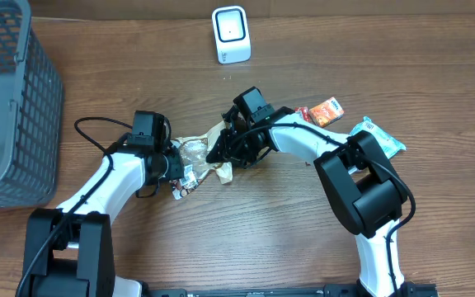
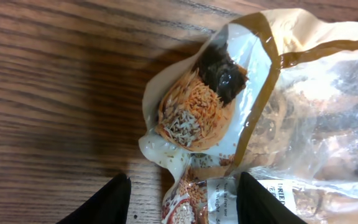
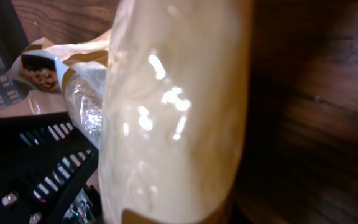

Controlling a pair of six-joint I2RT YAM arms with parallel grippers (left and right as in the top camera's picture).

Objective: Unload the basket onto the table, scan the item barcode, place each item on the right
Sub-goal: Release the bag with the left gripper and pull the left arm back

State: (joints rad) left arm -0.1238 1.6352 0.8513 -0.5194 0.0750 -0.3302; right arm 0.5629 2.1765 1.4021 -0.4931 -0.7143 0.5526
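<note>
The item is a clear and tan snack bag [image 1: 198, 153] lying crumpled on the wood between both arms. My left gripper [image 1: 177, 170] is at its left end. In the left wrist view the two black fingers [image 2: 114, 202] stand apart around the bag's printed end [image 2: 194, 118], the left one clear of the plastic; this gripper [image 2: 185, 190] is open. My right gripper [image 1: 226, 152] is at the bag's right end. The bag [image 3: 173, 118] rises straight out of the jaws and fills the right wrist view, hiding the fingers. No barcode shows. The white scanner [image 1: 231, 35] stands at the back.
A grey mesh basket [image 1: 11, 99] takes up the far left. An orange-red packet [image 1: 325, 110] and a teal packet [image 1: 383, 136] lie to the right of my right arm. My left arm's black body [image 3: 36, 165] is close beside the bag.
</note>
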